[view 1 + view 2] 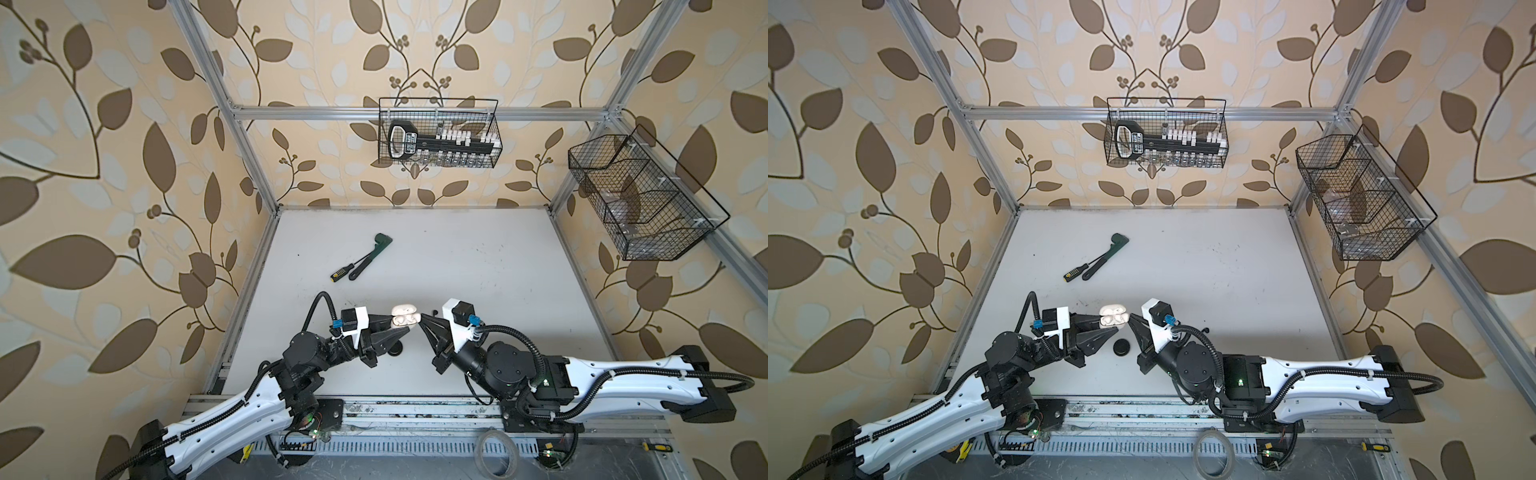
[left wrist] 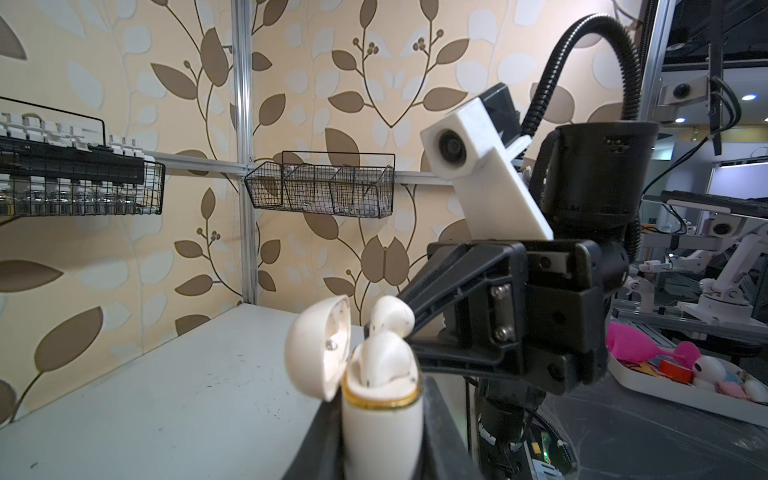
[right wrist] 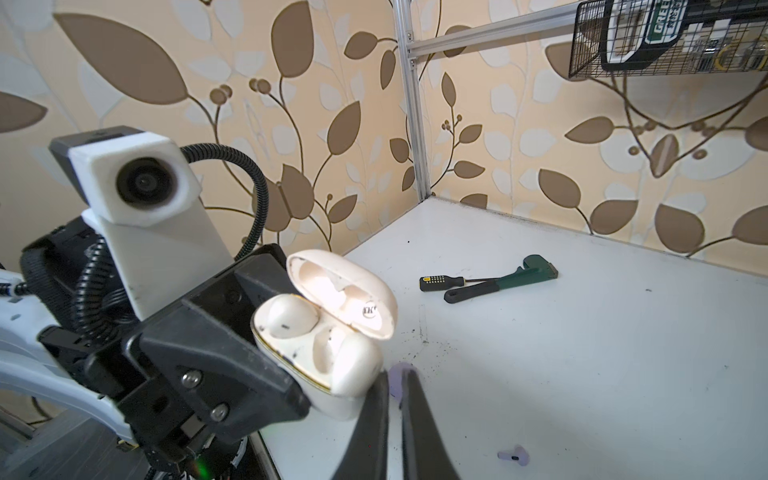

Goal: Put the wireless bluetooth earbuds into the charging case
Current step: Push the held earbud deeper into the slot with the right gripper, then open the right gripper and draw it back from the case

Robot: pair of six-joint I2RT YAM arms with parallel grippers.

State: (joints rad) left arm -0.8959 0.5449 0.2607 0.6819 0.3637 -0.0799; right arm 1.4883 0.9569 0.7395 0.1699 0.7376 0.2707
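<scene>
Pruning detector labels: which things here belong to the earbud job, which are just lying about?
Job: case, held in left fingers; white earbuds in it; right fingers; lavender earbud on table.
Lying about: screwdriver, wrench, black disc (possibly a case), back basket, side basket.

Between left gripper point(image 1: 400, 325) and right gripper point(image 1: 421, 317), over near middle of table point(image 1: 478, 270): charging case point(image 1: 402, 310), earbuds point(image 3: 291, 316) in it. Farther back, leftward: screwdriver point(image 1: 341, 273) beside wrench point(image 1: 370, 257).
</scene>
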